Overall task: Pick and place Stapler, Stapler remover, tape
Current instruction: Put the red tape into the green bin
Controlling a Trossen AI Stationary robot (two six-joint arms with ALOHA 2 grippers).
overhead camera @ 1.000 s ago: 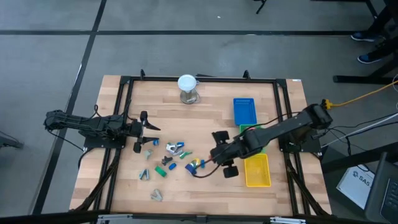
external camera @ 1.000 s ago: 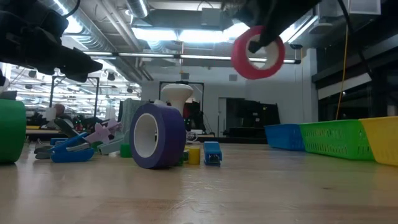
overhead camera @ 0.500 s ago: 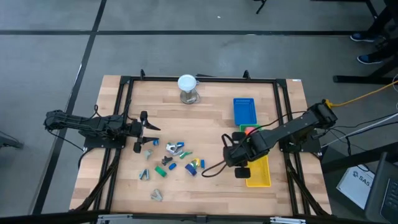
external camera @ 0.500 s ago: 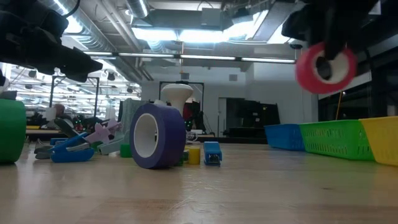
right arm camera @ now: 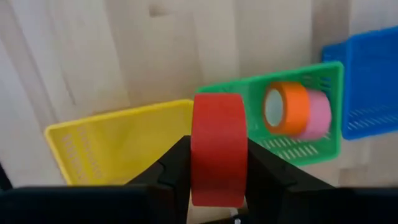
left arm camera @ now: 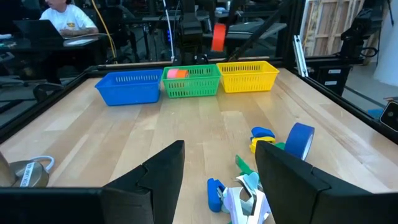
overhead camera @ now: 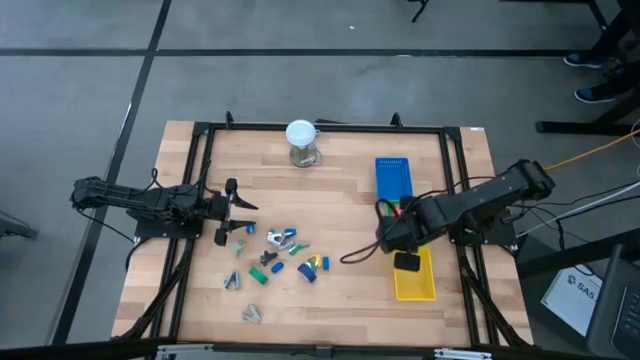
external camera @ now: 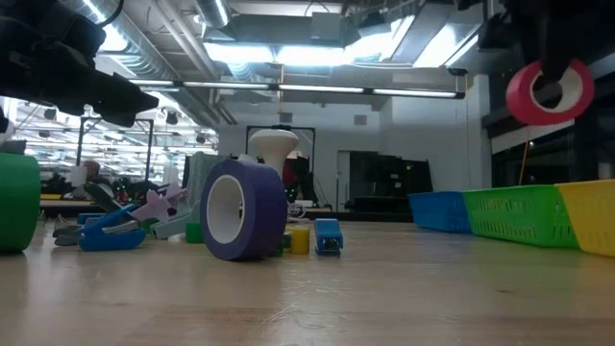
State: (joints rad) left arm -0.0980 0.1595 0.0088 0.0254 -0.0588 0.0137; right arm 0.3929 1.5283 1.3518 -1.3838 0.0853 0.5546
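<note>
I had the right gripper point(right arm camera: 217, 177) clamped on a red tape roll point(right arm camera: 217, 155), its two fingers pressed against the roll's flat sides, carried in the air above the baskets near the table's right edge. In the low view the red roll hung well clear of the tabletop, over the green basket point(external camera: 514, 213). Looking down past my fingers, the green basket point(right arm camera: 283, 121) already held an orange tape roll point(right arm camera: 286, 109) and a pink tape roll point(right arm camera: 318, 115) lying side by side and touching. The yellow basket point(right arm camera: 118, 146) sat on one side of it and the blue basket point(right arm camera: 367, 87) on the other.

The left gripper point(overhead camera: 232, 212) waited near the table's left edge with its fingers half open and nothing between them. Just beyond it lay the scatter of small staplers and removers point(overhead camera: 280, 255), though from overhead I could not tell which piece was which. A purple tape roll point(external camera: 242, 210) stood on edge in the middle of the table, and a green tape roll point(external camera: 17, 204) stood toward the left side. A white-topped metal stand point(overhead camera: 301, 143) stood near the table's far edge.
</note>
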